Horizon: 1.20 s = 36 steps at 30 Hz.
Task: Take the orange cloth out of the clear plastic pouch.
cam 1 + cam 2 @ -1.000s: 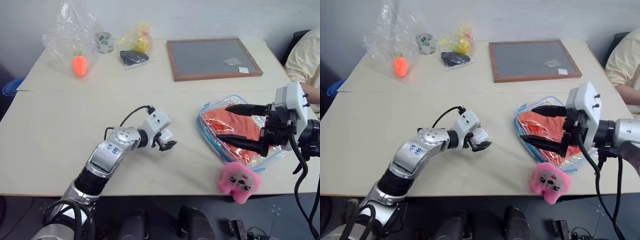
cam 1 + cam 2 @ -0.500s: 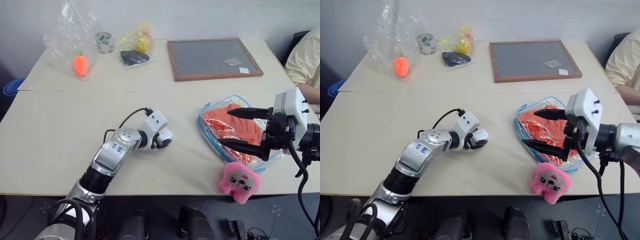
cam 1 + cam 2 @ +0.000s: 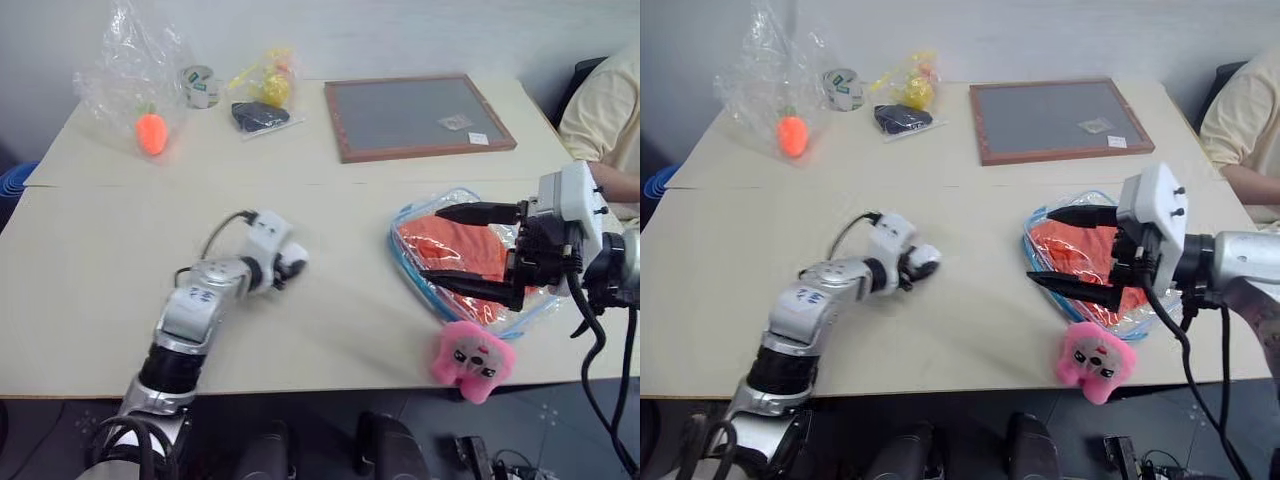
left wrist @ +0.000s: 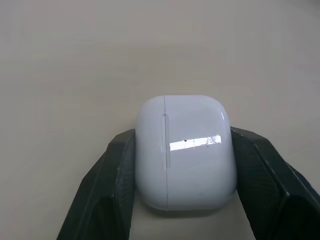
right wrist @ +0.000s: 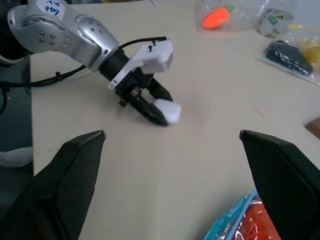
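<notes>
The clear plastic pouch with light-blue trim lies flat on the table's right side. The orange cloth is inside it, and a pink plush charm hangs at its near corner. My right gripper hovers over the pouch with its two fingers spread wide and nothing between them. My left gripper is at the table's middle left, well apart from the pouch. It is shut on a small white rounded case, which sits squarely between the fingers in the left wrist view.
At the back left are a crinkled clear bag with an orange carrot toy, a tape roll and a small bag with yellow items. A framed grey board lies at the back right. A person's sleeve is at the right edge.
My left gripper has closed on the white case and swung to the left across the table. My right gripper stays open over the pouch. The head view has shifted slightly.
</notes>
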### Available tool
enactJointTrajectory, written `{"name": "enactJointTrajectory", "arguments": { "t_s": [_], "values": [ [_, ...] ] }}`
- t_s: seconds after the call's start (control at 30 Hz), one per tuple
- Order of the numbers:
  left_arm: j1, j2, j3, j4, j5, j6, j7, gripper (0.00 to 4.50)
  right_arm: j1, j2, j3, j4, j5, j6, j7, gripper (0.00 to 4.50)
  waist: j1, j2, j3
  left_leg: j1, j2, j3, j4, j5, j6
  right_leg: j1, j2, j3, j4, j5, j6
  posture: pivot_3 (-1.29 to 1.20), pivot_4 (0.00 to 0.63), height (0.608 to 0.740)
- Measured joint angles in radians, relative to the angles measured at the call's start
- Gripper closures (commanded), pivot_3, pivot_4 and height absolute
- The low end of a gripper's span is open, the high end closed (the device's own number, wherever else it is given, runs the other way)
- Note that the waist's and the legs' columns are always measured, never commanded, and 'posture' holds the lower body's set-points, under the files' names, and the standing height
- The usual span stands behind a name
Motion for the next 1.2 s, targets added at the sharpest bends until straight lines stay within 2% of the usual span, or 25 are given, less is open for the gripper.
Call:
{"name": "enactJointTrajectory", "arguments": {
  "t_s": [0.07,0.13,0.27,0.4,0.53,0.6,0.77,0.9,0.97,1.07,1.13,1.2],
  "values": [
    [0.041,0.047,0.106,0.004,0.01,-0.017,0.039,2.15,-0.05,0.029,0.049,0.029,-0.019,-0.017,0.012,0.0,-0.004,0.0,0.0,0.0,0.0,0.001,0.0,0.0,0.0,0.0,0.0,0.0,0.0,0.0,0.0,0.0,0.15,0.74],
    [0.125,0.125,0.28,0.026,0.016,-0.038,0.068,2.15,-0.119,0.077,0.116,0.072,-0.041,-0.035,0.028,0.0,-0.015,-0.002,0.0,0.0,0.001,0.001,0.0,-0.001,-0.001,-0.001,0.0,0.001,0.0,0.0,0.0,0.0,0.15,0.74],
    [0.293,0.22,0.549,0.035,0.008,-0.045,0.07,2.15,-0.194,0.143,0.189,0.149,-0.089,-0.064,0.05,0.0,-0.018,-0.002,0.0,0.0,0.001,0.002,0.0,-0.002,0.0,-0.001,0.0,0.0,-0.002,0.0,0.0,0.0,0.15,0.74],
    [0.382,0.24,0.678,0.047,-0.009,-0.087,0.054,2.15,-0.232,0.191,0.247,0.197,-0.121,-0.087,0.083,0.0,0.007,-0.004,-0.001,0.0,0.0,0.001,0.002,-0.004,0.001,0.0,-0.002,0.001,-0.001,0.0,0.0,0.0,0.15,0.74],
    [0.413,0.243,0.722,0.076,-0.014,-0.124,0.057,2.15,-0.271,0.226,0.28,0.242,-0.152,-0.106,0.111,0.0,0.009,-0.007,-0.003,0.0,0.0,0.001,0.002,-0.004,0.0,0.0,-0.002,0.0,-0.001,0.0,0.0,0.0,0.15,0.74],
    [0.418,0.238,0.728,0.074,-0.02,-0.124,0.063,1.41,-0.28,0.238,0.283,0.263,-0.164,-0.107,0.12,0.0,0.006,-0.007,-0.003,0.0,0.0,0.002,0.001,-0.005,0.0,-0.001,-0.002,0.001,-0.001,0.0,0.0,0.0,0.15,0.74],
    [0.493,0.213,0.77,0.035,-0.03,-0.117,0.076,0.02,-0.296,0.25,0.286,0.293,-0.178,-0.109,0.157,0.0,-0.015,-0.007,-0.003,0.0,0.003,0.004,0.0,-0.007,-0.001,-0.002,-0.001,0.0,-0.001,-0.001,-0.001,0.0,0.15,0.74],
    [0.513,0.219,0.789,0.015,-0.035,-0.1,0.08,0.02,-0.296,0.25,0.286,0.295,-0.191,-0.109,0.176,0.0,-0.019,-0.007,-0.003,0.001,0.003,0.005,0.0,-0.007,-0.002,-0.003,0.0,0.001,0.0,-0.001,-0.001,0.0,0.15,0.74],
    [0.522,0.265,0.79,0.01,-0.035,-0.081,0.069,0.02,-0.291,0.244,0.282,0.295,-0.197,-0.109,0.184,0.0,-0.02,-0.008,-0.003,0.001,0.004,0.005,0.0,-0.007,-0.002,-0.003,0.0,0.001,0.0,-0.001,-0.001,0.0,0.15,0.74],
    [0.486,0.392,0.818,0.001,-0.08,-0.066,-0.015,0.02,-0.264,0.208,0.263,0.287,-0.199,-0.104,0.189,0.0,-0.012,-0.01,-0.004,0.0,0.003,0.005,0.0,-0.008,-0.002,-0.003,-0.001,0.0,-0.001,-0.001,-0.002,0.0,0.15,0.74],
    [0.464,0.488,0.818,-0.02,-0.149,-0.108,-0.147,0.02,-0.227,0.169,0.23,0.272,-0.194,-0.095,0.192,0.0,-0.004,-0.009,-0.004,0.0,0.003,0.005,0.001,-0.009,-0.001,-0.004,-0.002,0.001,-0.001,-0.001,-0.002,0.0,0.15,0.74],
    [0.421,0.57,0.74,-0.049,-0.21,-0.214,-0.315,0.02,-0.175,0.121,0.175,0.248,-0.188,-0.08,0.192,0.0,0.005,-0.008,-0.004,0.0,0.002,0.006,0.001,-0.01,0.0,-0.003,-0.004,0.001,-0.002,-0.001,-0.002,0.0,0.15,0.74]
  ]
}}
